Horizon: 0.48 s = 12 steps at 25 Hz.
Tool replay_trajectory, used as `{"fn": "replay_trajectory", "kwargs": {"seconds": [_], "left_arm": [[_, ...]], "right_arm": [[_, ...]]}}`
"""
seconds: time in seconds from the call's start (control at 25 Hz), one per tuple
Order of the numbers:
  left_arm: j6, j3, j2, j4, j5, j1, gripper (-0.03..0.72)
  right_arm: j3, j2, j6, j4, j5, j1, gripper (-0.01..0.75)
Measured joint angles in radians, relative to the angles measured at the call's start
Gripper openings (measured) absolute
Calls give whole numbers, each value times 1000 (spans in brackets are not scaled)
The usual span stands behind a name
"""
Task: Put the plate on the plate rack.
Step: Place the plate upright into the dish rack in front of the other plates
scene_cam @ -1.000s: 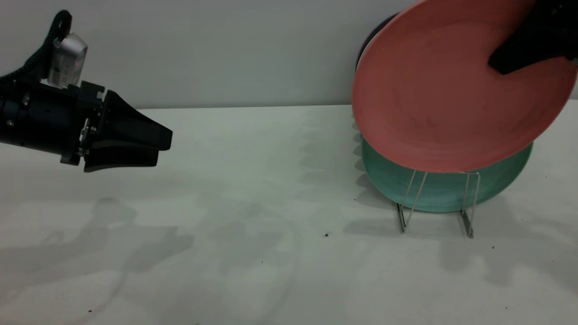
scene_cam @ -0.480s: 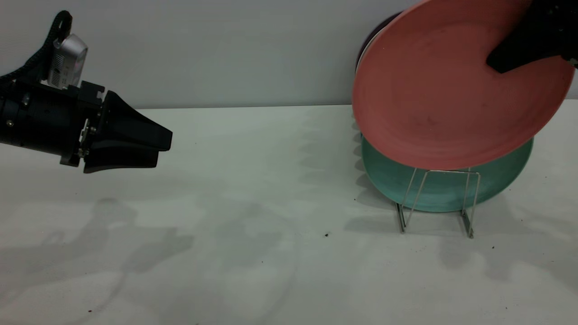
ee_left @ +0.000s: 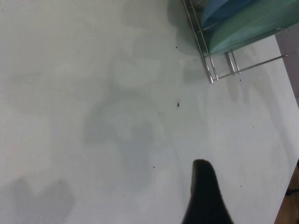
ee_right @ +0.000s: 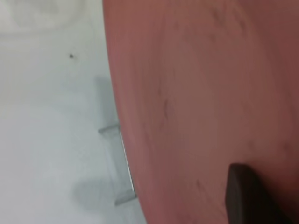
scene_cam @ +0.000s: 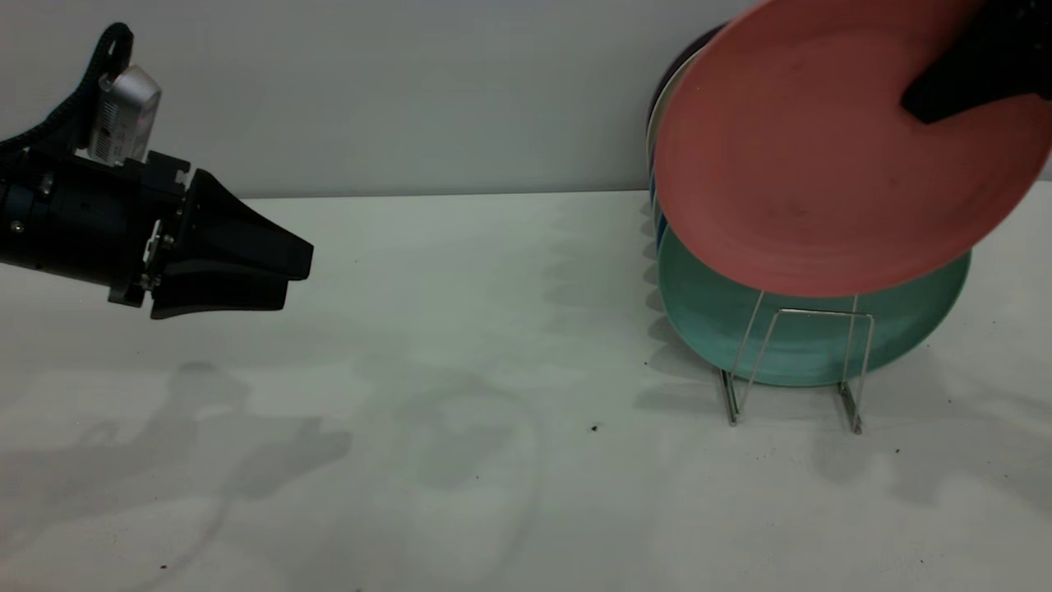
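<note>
- The right hand [scene_cam: 957,86] grips the plate [scene_cam: 822,164], tilted above the plate rack [scene_cam: 793,362].
- A green plate [scene_cam: 822,345] stands in the rack.
- The left hand [scene_cam: 283,271] hovers closed over the worktop [scene_cam: 452,370].

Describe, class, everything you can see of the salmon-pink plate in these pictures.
The plate is round, flat and matte salmon-pink, with a low raised rim and faint dark smudges. It hangs tilted in the air, gripped near its upper edge by the right gripper, in front of the teal-green plate and above the plate rack.
</note>
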Motion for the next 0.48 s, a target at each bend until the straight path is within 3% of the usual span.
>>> {"fn": "replay_trajectory", "kwargs": {"seconds": [0.48], "left_arm": [[-13, 0, 0, 3, 0, 0, 526]], "right_arm": [[-62, 61, -20, 33, 20, -1, 118]]}}
